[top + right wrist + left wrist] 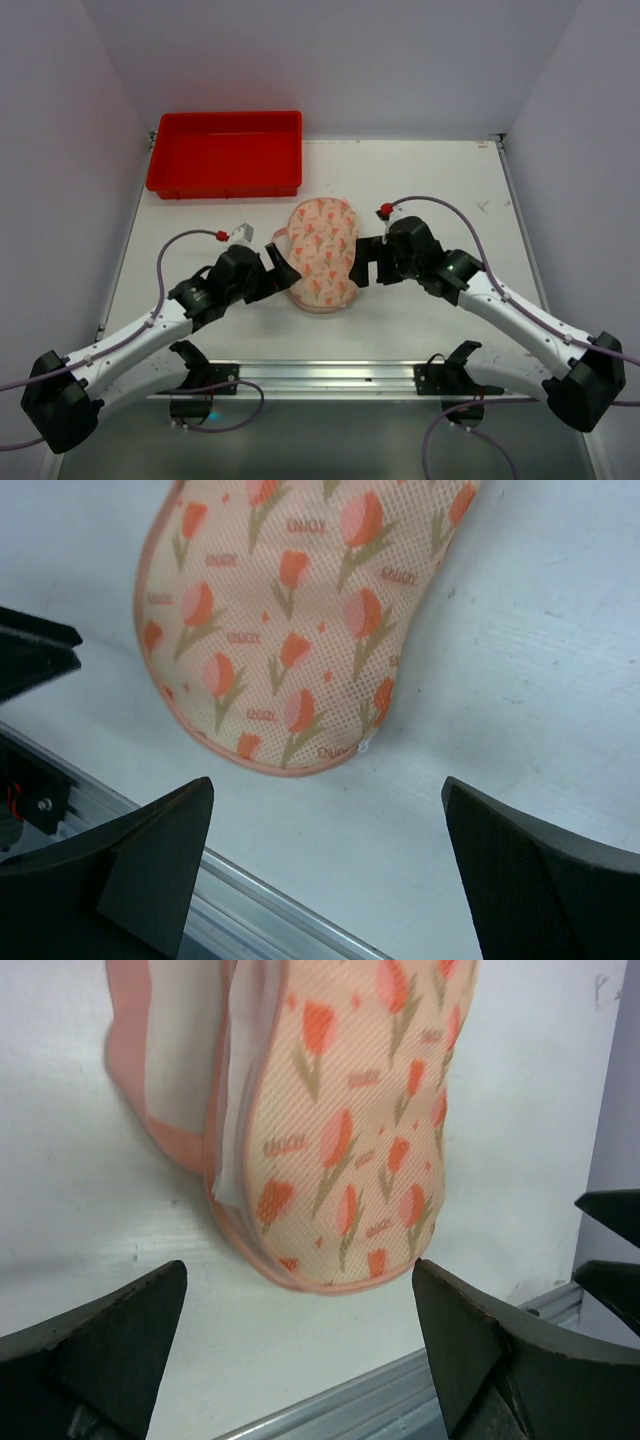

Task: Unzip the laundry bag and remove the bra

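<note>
The laundry bag (pixel 322 250), peanut-shaped and cream-peach with orange and green print and pink trim, lies on the white table at the centre. It also shows in the left wrist view (pixel 350 1120) and the right wrist view (pixel 290 620). Pale pink and white fabric shows along its left edge, partly under it. My left gripper (pixel 285 268) is open and empty just left of the bag's near end, which lies just beyond its jaws in its own view (pixel 300 1280). My right gripper (pixel 368 262) is open and empty just right of the bag (pixel 328 790).
A rigid red tray (pixel 225 152) stands at the back left. An aluminium rail (pixel 330 375) runs along the table's near edge, close below both grippers (pixel 400 1390) (pixel 250 890). Grey walls stand on both sides.
</note>
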Available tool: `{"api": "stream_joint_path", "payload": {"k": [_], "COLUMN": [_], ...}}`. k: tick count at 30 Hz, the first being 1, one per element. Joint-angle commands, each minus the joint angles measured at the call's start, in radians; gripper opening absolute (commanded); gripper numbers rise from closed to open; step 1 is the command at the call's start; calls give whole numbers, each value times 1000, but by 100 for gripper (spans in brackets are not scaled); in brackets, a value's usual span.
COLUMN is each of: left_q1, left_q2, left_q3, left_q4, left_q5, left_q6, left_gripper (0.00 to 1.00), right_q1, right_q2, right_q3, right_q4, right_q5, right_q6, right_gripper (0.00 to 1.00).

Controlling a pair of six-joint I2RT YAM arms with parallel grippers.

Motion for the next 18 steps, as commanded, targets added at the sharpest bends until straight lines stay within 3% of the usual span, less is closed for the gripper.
{"api": "stream_joint_path", "payload": {"k": [1,5,9,13,18], "left_q1": [58,182,232,256,262], "left_q2": [45,230,454,586,648], "left_q3": [134,246,390,481,486], "left_q4": [-62,46,110,91,127], "left_q5": [-120,59,115,164,232], "left_q6": [200,350,464,485,484], "left_gripper": [96,91,81,72,55], "right_q1": [0,-1,0,0,0], "right_q2": [-80,-156,-238,-304,-353], "right_q3": [53,23,-28,-72,-103], "right_q4": [-31,16,70,88,88], "right_q5": [98,146,161,169,200], "right_q6": [-21,-6,20,31,23], "right_gripper": [99,99,99,99,99]}}
